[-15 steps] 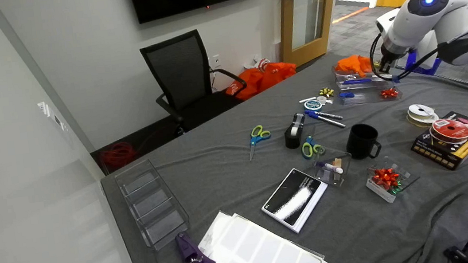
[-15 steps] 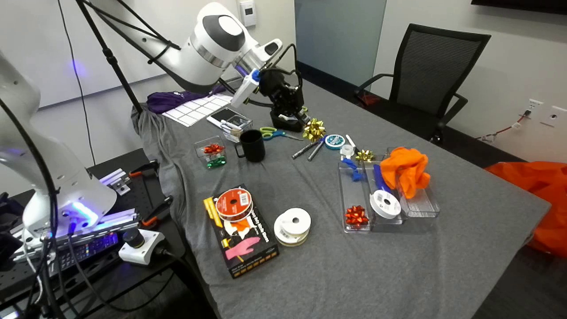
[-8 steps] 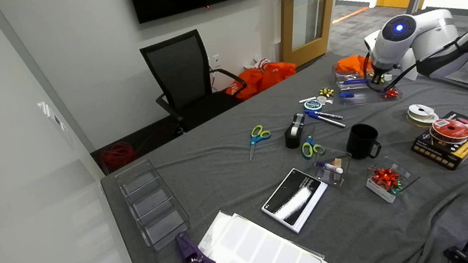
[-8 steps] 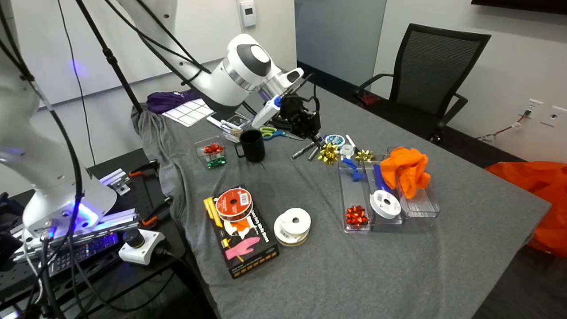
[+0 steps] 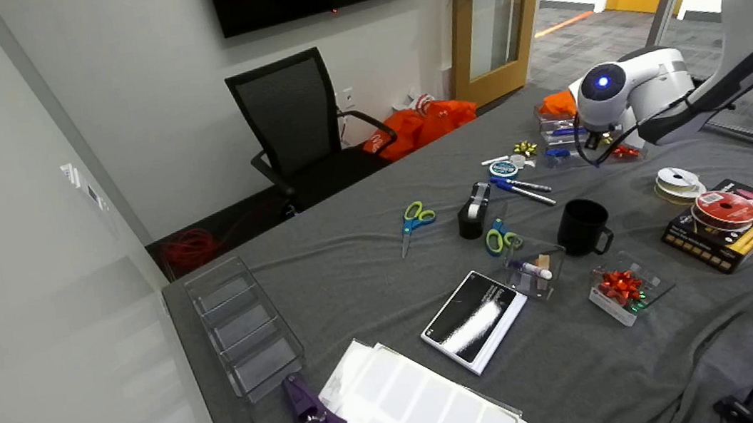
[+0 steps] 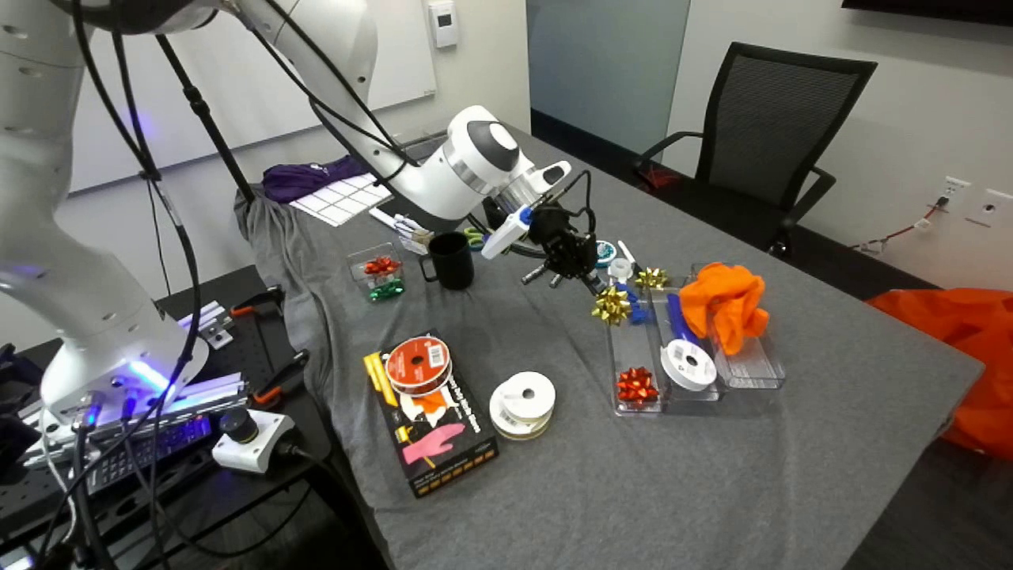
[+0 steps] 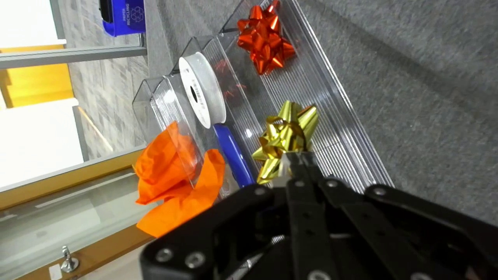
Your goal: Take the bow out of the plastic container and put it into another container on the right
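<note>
Arm [image 6: 427, 190] stretched over table [image 6: 712, 491], wrist [image 6: 518, 188] angled down. Long clear tray [image 6: 635, 352] near corner by the door [image 5: 494, 85]: red bow [image 6: 635, 385], blue piece [image 6: 639, 315]. Small clear tub [image 6: 366, 256] at robot-side edge: another red bow [image 6: 381, 267], green piece [image 6: 386, 291]. Fingers [image 7: 305, 167] clamped on gold bow [image 7: 286, 138], over tray.

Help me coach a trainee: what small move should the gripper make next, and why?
Probably ease the gripper slightly toward the red bow in the clear tray before any release: in an exterior view, the held gold bow overlaps that tray's far corner, and bare tray floor shows between the two bows.
</note>
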